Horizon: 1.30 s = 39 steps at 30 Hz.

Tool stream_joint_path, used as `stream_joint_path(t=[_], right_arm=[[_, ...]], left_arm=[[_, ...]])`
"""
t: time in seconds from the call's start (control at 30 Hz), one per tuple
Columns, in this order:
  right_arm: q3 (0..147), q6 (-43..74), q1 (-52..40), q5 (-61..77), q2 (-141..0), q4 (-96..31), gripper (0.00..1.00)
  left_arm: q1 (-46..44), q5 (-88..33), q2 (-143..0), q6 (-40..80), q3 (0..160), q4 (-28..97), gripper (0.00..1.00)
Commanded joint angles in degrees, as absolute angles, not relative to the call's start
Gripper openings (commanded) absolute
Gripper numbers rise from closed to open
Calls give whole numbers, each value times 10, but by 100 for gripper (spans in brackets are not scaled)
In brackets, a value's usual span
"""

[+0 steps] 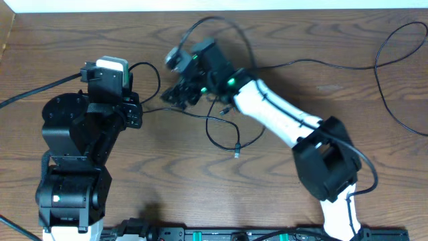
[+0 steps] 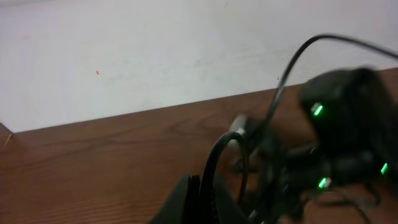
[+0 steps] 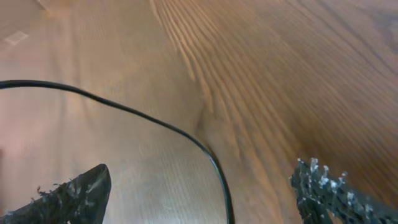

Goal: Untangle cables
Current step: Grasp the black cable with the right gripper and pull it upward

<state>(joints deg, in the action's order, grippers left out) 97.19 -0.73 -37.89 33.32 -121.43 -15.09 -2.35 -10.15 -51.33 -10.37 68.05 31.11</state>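
Observation:
A thin black cable [image 1: 215, 137] lies in loops on the wooden table, with a small plug end [image 1: 237, 153] near the middle. My left gripper [image 1: 136, 110] is shut on one strand of it, which rises in an arc between the fingers in the left wrist view [image 2: 214, 177]. My right gripper [image 1: 177, 95] hovers over the tangle at the back centre. In the right wrist view its fingers are wide open [image 3: 199, 193], with the black cable [image 3: 208, 158] running above the table between them, untouched. I see no white cable; a small light grey piece [image 1: 175, 57] by the right wrist is blurred.
Thicker black arm wires run along the right arm and from the left edge [image 1: 30, 94]. The right arm [image 1: 281, 117] stretches diagonally across the centre. A white wall [image 2: 155, 50] borders the table's far edge.

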Motion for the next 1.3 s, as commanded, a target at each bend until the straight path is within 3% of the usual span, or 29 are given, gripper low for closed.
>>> stream_joint_path(t=[0.0, 0.1, 0.2, 0.33, 0.63, 1.0, 1.1, 1.13, 1.27], right_arm=[[973, 50, -352, 505, -1180, -147, 88], [973, 88, -337, 653, -1180, -126, 86], [973, 117, -334, 804, -1180, -90, 78], [973, 31, -334, 892, -1180, -75, 79], [973, -48, -350, 720, -1180, -75, 83], [973, -140, -441, 479, -1180, -71, 87], [973, -140, -451, 440, -1180, -67, 82], [973, -140, -452, 429, -1180, -66, 76], [973, -129, -448, 389, -1180, -65, 78]], left_arm=[[-23, -94, -512, -107, 685, 310, 7], [-23, -94, -512, -107, 685, 310, 7], [-23, -94, -512, -107, 685, 310, 8], [-23, -94, -512, -107, 685, 310, 8], [-23, -96, -512, -107, 685, 311, 7], [-23, -98, -512, -107, 685, 328, 8], [-23, -98, -512, -107, 685, 328, 8], [-23, -98, -512, -107, 685, 328, 7], [-23, -98, -512, -107, 685, 330, 8]])
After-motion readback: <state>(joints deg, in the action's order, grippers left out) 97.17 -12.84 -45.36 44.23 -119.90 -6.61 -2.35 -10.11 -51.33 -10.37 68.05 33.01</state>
